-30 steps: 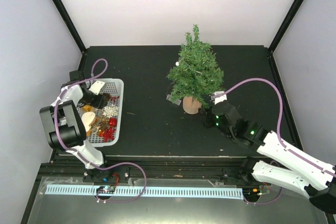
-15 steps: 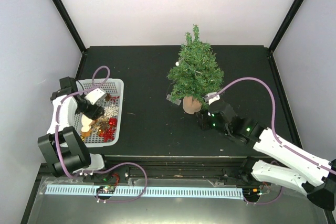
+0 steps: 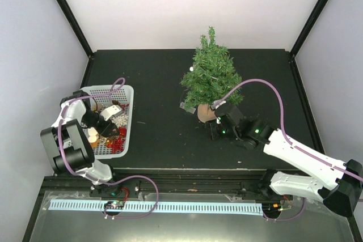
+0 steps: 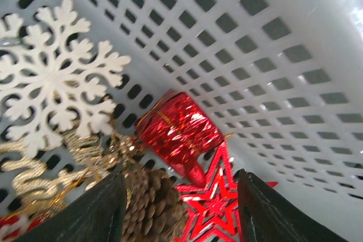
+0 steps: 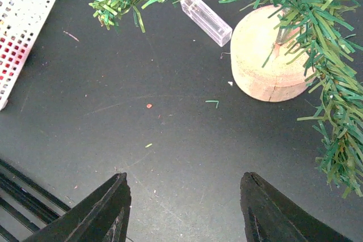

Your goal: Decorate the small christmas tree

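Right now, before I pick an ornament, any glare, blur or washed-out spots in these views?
Left wrist: snowflake crisp, red foil ornament glints, basket washes out at top right, left fingers dark and soft. Right wrist: small christmas tree and table sharp. Top external: even light, basket contents too small to separate.

The white perforated plastic basket is smooth, the red foil ornament glossy, the brown pinecone rough. The tan wooden stump of the small christmas tree looks matt, as does the black tabletop.
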